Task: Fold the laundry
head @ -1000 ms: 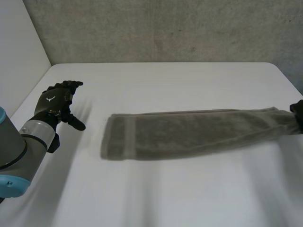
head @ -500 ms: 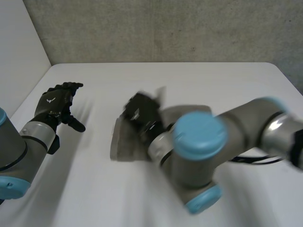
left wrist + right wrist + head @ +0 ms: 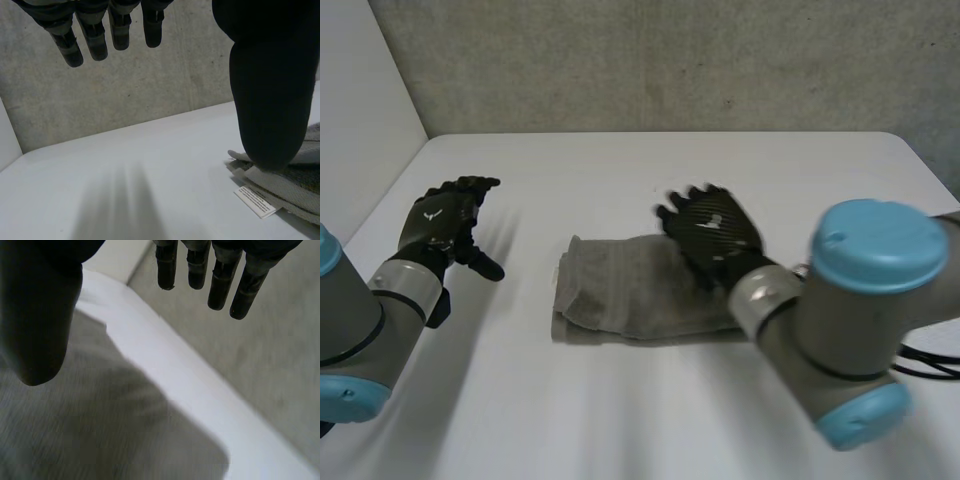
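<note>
A grey towel (image 3: 615, 290) lies folded over on itself in the middle of the white table (image 3: 650, 170). My right hand (image 3: 715, 230) hovers over the towel's right part, open, holding nothing. In the right wrist view its thumb (image 3: 40, 315) and straight fingers (image 3: 217, 275) spread above the towel (image 3: 100, 430). My left hand (image 3: 445, 215) is open above the table, left of the towel and apart from it. In the left wrist view the towel's layered end (image 3: 295, 185) with a white label (image 3: 255, 201) lies beside that hand's thumb (image 3: 270, 100).
A grey concrete wall (image 3: 670, 60) runs behind the table's far edge, and a white wall (image 3: 350, 110) stands to the left. My right arm's wrist (image 3: 865, 320) hangs over the table's near right.
My right arm swept from the far right across to the left, carrying the towel's right end over onto its left half, then let go. The left hand barely moved.
</note>
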Tool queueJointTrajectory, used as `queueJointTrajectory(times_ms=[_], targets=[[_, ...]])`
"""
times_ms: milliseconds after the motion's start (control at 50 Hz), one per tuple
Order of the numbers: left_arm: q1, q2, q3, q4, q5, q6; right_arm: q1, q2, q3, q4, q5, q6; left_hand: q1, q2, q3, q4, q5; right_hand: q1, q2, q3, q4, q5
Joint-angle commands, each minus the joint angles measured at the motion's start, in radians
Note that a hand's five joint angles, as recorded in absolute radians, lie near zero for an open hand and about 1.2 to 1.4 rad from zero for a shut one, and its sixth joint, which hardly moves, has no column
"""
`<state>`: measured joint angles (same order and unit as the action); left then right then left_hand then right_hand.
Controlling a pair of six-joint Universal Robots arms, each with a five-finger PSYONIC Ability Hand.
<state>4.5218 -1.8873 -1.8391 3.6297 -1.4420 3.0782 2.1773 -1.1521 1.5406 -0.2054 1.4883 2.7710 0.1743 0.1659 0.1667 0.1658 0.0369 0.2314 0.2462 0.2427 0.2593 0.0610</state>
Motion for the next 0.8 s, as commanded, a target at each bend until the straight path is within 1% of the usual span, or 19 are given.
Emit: queueJointTrajectory(times_ms=[20, 60, 80, 100, 140, 160, 200, 260, 380, 420, 440, 460, 480, 520, 540, 580, 680, 720, 800], targets=[[-0.007, -0.009, -0.003, 0.001, 0.0, 0.0, -0.194, 0.003, 0.157, 0.055, -0.078, 0.038, 0.0, 0.009, 0.008, 0.009, -0.037, -0.057, -0.072, -0.068, -0.085, -0.061], [-0.007, -0.009, -0.006, 0.004, 0.0, 0.0, -0.228, 0.012, 0.179, 0.049, -0.095, 0.032, 0.0, 0.009, 0.008, 0.009, -0.037, -0.057, -0.072, -0.068, -0.085, -0.061], [-0.009, -0.012, -0.006, 0.004, 0.0, 0.0, -0.25, 0.026, 0.193, 0.043, -0.105, 0.019, 0.0, 0.009, 0.008, 0.009, -0.037, 0.089, 0.074, 0.078, 0.061, 0.085], [-0.009, -0.013, -0.006, 0.004, 0.0, 0.0, -0.251, 0.026, 0.193, 0.043, -0.105, 0.019, 0.0, 0.009, 0.008, 0.009, -0.037, 0.091, 0.077, 0.08, 0.063, 0.087], [-0.01, -0.013, -0.006, 0.004, 0.0, 0.0, -0.272, 0.049, 0.197, 0.032, -0.097, -0.026, 0.0, 0.009, 0.008, 0.009, -0.037, 0.588, 0.573, 0.577, 0.56, 0.584], [-0.012, -0.013, -0.006, 0.004, 0.0, 0.0, -0.272, 0.049, 0.197, 0.032, -0.097, -0.027, 0.0, 0.009, 0.008, 0.009, -0.037, 0.59, 0.576, 0.579, 0.563, 0.586], [-0.013, -0.013, -0.006, 0.004, 0.0, 0.0, -0.28, 0.054, 0.181, 0.032, -0.092, -0.069, 0.0, 0.009, 0.008, 0.009, -0.037, 1.142, 1.127, 1.131, 1.114, 1.138], [-0.015, -0.013, -0.006, 0.001, -0.001, 0.0, -0.281, 0.046, 0.165, 0.027, -0.086, -0.083, 0.0, 0.009, 0.008, 0.009, -0.037, 1.165, 1.15, 1.154, 1.137, 1.161], [-0.015, -0.012, -0.008, 0.0, -0.001, -0.001, -0.231, 0.009, 0.033, 0.014, 0.0, -0.12, 0.0, 0.009, 0.008, 0.009, -0.037, 1.165, 1.15, 1.154, 1.137, 1.161], [-0.017, -0.001, -0.006, -0.003, -0.003, -0.001, -0.101, 0.029, -0.069, 0.021, 0.009, -0.157, 0.0, 0.009, 0.008, 0.009, -0.037, 1.165, 1.15, 1.154, 1.137, 1.161], [-0.017, -0.001, -0.006, -0.003, -0.003, -0.001, -0.1, 0.029, -0.07, 0.021, 0.009, -0.157, 0.0, 0.009, 0.008, 0.009, -0.037, 1.165, 1.15, 1.154, 1.137, 1.161], [-0.02, 0.007, -0.005, -0.005, -0.003, -0.003, -0.024, 0.06, -0.132, 0.032, 0.01, -0.187, 0.0, 0.009, 0.008, 0.009, -0.037, 1.165, 1.15, 1.154, 1.137, 1.161], [-0.027, 0.014, -0.002, -0.009, -0.002, -0.007, -0.024, 0.06, -0.132, 0.032, 0.01, -0.188, 0.0, 0.009, 0.008, 0.009, -0.037, 1.165, 1.15, 1.154, 1.137, 1.161], [-0.027, 0.014, -0.002, -0.01, -0.001, -0.007, 0.109, 0.148, -0.27, 0.076, 0.003, -0.276, 0.0, 0.009, 0.008, 0.009, -0.037, 1.165, 1.15, 1.154, 1.137, 1.161], [-0.038, 0.033, 0.0, -0.011, -0.001, -0.007, 0.11, 0.149, -0.27, 0.077, 0.003, -0.277, 0.0, 0.009, 0.008, 0.009, -0.037, 1.165, 1.15, 1.154, 1.137, 1.161], [-0.046, 0.065, 0.0, -0.011, -0.001, -0.009, 0.211, 0.251, -0.4, 0.138, -0.009, -0.362, 0.0, 0.009, 0.008, 0.009, -0.037, 1.165, 1.15, 1.154, 1.137, 1.161], [-0.044, 0.143, -0.003, -0.013, -0.005, -0.018, 0.288, 0.354, -0.498, 0.199, -0.036, -0.406, 0.0, 0.009, 0.008, 0.009, -0.037, 1.165, 1.15, 1.154, 1.137, 1.161], [-0.041, 0.151, -0.003, -0.013, -0.006, -0.018, 0.338, 0.46, -0.566, 0.286, -0.085, -0.406, 0.0, 0.009, 0.008, 0.009, -0.037, 1.165, 1.15, 1.154, 1.137, 1.161], [-0.043, 0.152, -0.005, -0.013, -0.006, -0.018, 0.345, 0.48, -0.576, 0.33, -0.097, -0.39, 0.0, 0.009, 0.008, 0.009, -0.037, 1.165, 1.15, 1.154, 1.137, 1.161]])
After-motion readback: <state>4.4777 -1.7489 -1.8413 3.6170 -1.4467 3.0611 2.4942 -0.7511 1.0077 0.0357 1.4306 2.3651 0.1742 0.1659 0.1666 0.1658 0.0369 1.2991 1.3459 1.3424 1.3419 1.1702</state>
